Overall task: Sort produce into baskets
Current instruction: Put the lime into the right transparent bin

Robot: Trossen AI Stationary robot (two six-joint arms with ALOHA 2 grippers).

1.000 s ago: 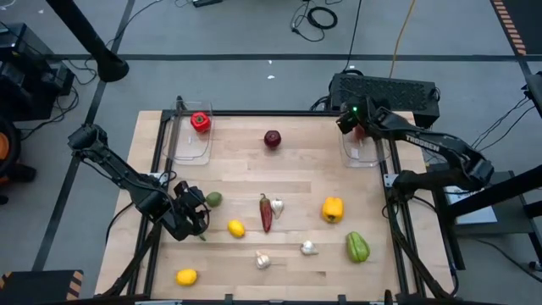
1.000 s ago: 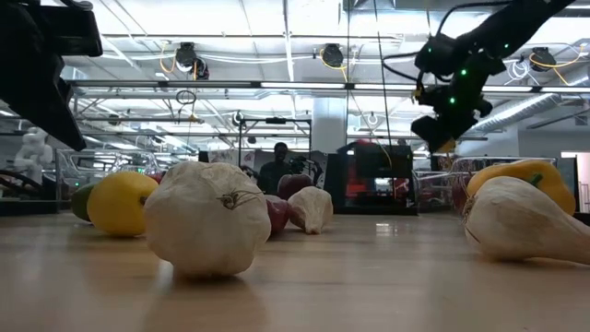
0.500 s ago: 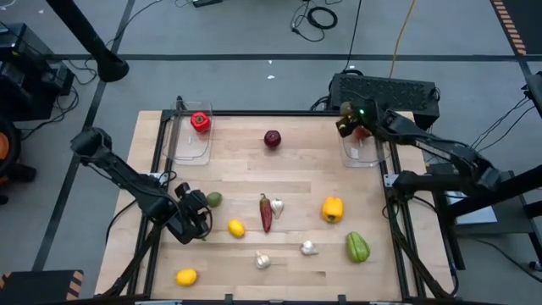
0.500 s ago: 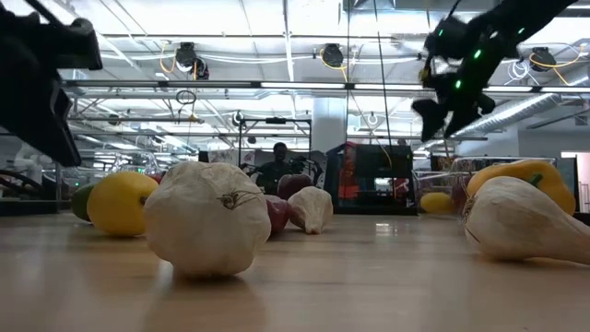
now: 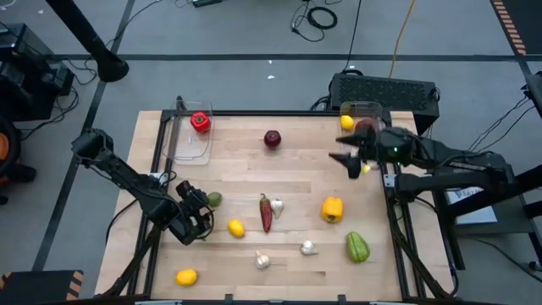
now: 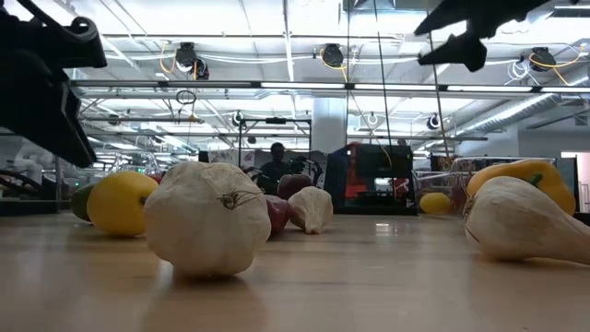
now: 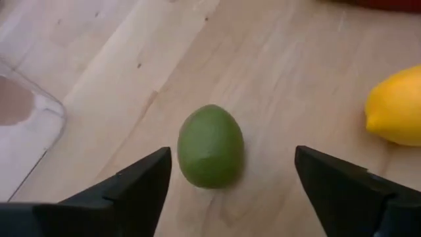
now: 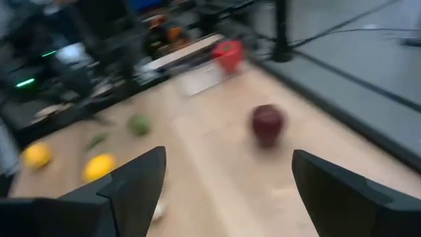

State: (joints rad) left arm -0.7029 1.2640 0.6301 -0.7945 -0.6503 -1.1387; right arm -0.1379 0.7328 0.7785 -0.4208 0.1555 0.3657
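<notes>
A small green item [image 7: 210, 146] lies on the wooden table. My left gripper [image 7: 230, 191] is open and tipped down, one finger on either side of the item without touching it; in the high view it is at the table's left [image 5: 201, 213]. My right gripper [image 5: 343, 163] is open with nothing in it, high above the table's right half [image 6: 452, 32]. The left basket [image 5: 188, 144] holds a red pepper [image 5: 200, 122]. The right basket [image 5: 359, 144] holds a lemon [image 5: 346, 122] and a red piece [image 5: 364, 127].
Loose on the table: an apple [image 5: 272, 138], a chili [image 5: 265, 212], a lemon [image 5: 236, 228], another lemon [image 5: 186, 276], a yellow pepper [image 5: 333, 208], a green pepper [image 5: 357, 247], and garlic [image 5: 309, 247], [image 5: 262, 260]. A black box [image 5: 385, 89] sits behind the right basket.
My right gripper has let go of a lemon, which now lies in the right basket. It has then risen and swung away from that basket toward the table's middle, tipping from pointing down to nearly level.
</notes>
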